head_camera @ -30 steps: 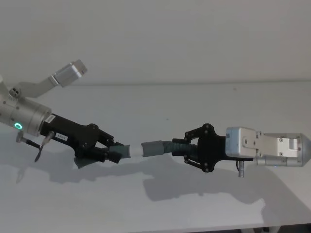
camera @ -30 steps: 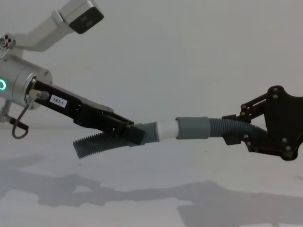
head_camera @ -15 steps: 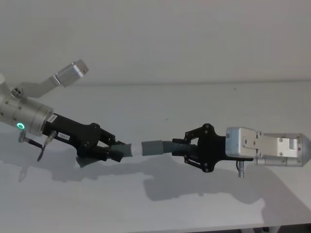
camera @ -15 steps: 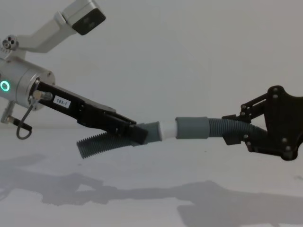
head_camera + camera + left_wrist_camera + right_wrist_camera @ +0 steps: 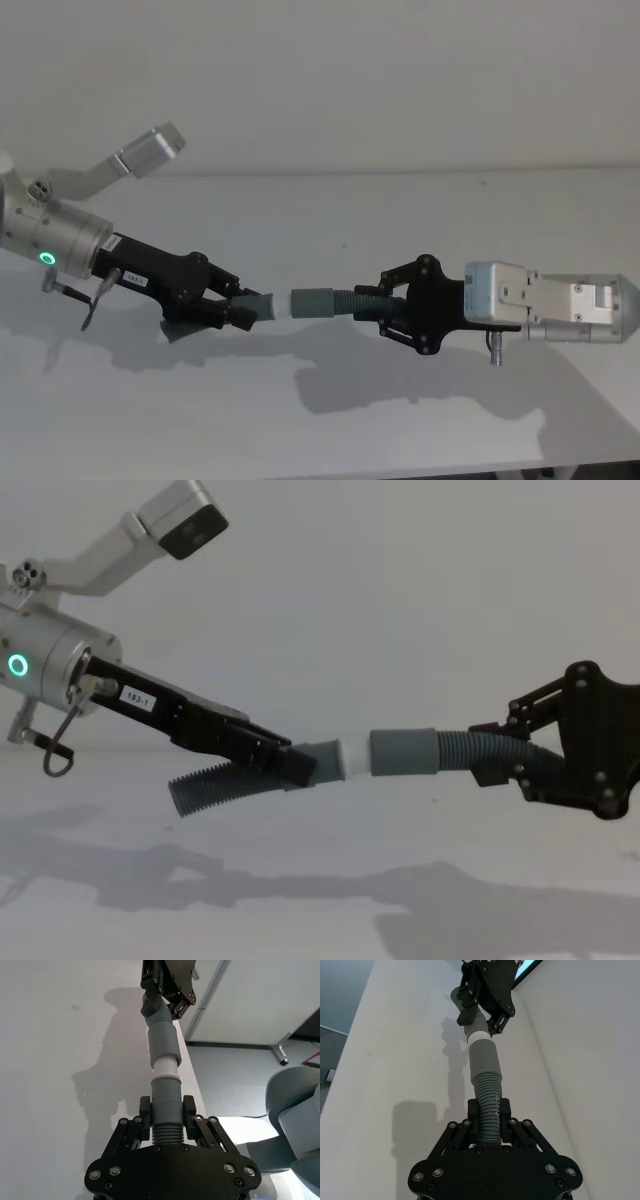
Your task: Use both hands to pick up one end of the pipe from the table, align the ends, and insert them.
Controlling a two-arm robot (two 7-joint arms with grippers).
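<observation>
Black claws (image 5: 240,312), dark grey ribbed pipe (image 5: 215,786), white tip (image 5: 352,759), white table (image 5: 300,420).

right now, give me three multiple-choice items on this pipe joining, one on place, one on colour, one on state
1. Where are the two pipe pieces?
A. lying on the table
B. held above the table
C. in a bin

2. What colour is the narrow tip?
A. white
B. red
C. yellow

3. How is the left claw?
A. open and empty
B. shut on its pipe piece
C. resting on the table

Answers:
1 B: the left claw and right claw hold both pieces over the table, shadows beneath.
2 A: the white tip meets the socket cuff.
3 B: its fingers clamp the left pipe piece.
</observation>
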